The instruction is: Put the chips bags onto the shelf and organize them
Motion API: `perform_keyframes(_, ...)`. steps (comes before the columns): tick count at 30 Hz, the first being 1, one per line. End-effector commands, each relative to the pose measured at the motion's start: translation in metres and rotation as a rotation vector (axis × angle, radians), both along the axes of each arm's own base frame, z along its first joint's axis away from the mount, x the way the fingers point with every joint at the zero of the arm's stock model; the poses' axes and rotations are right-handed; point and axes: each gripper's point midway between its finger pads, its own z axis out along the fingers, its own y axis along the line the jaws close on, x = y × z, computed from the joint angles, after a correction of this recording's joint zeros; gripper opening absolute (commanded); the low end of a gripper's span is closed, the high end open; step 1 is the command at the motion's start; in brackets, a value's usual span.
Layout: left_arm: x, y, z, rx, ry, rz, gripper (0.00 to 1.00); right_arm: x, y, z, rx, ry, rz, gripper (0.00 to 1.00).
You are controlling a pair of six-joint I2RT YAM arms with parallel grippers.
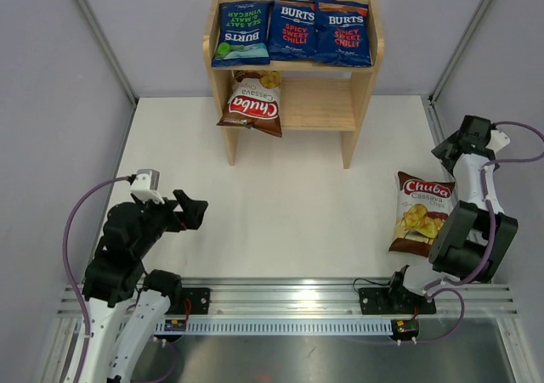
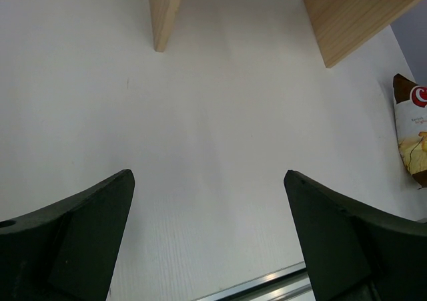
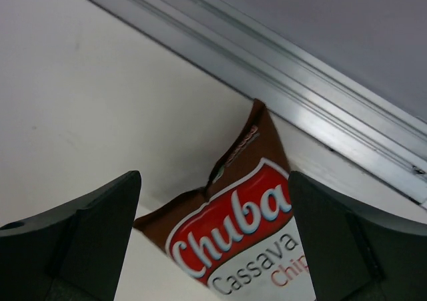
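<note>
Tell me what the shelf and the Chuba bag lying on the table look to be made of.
Shelf: light unpainted wood with a matte finish; grain lines show on its boards in the left wrist view. Chuba bag: probably thin printed plastic or foil film, fairly glossy; it is creased and has a crimped top seal in the right wrist view.

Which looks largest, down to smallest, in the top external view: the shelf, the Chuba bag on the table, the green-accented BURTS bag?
1. Shelf, clearly largest.
2. Chuba bag on the table.
3. Green-accented BURTS bag, only slightly smaller; camera distances differ, so this last order is unsure.
</note>
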Motion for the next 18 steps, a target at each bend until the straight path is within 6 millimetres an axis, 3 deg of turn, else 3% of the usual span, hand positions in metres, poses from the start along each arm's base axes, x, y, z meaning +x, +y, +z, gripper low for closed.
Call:
perform_keyframes(1,-0.001,-0.003,0.014,-0.013,-0.066,-0.01,0.99,0.008,-0.027,-0.004,-0.044,0.023,0.064,0.99)
perform_keyframes(3,-0.002,-0.004,0.015,-0.014,-0.071,-0.021,0.99,-0.005,-0.048,-0.021,-0.019,0.074,0.034,1.0)
perform_keyframes(6,-0.006,-0.008,0.017,-0.017,-0.079,-0.044,0.99,-0.009,-0.052,-0.042,0.108,0.03,0.08,0.99)
perform_keyframes(11,-0.012,-0.02,0.017,-0.023,-0.083,-0.114,0.99,0.0,-0.033,-0.067,0.221,0.022,0.152,0.99)
perform_keyframes(12,-0.013,-0.022,0.017,-0.023,-0.084,-0.122,0.99,-0.001,-0.028,-0.083,0.264,0.041,0.16,0.99)
perform_keyframes(15,-0.015,-0.026,0.017,-0.024,-0.081,-0.149,0.99,0.007,-0.009,-0.107,0.374,0.017,0.214,0.99)
perform_keyframes(18,-0.017,-0.03,0.017,-0.024,-0.081,-0.171,0.99,0.004,-0.002,-0.124,0.415,0.023,0.213,0.99)
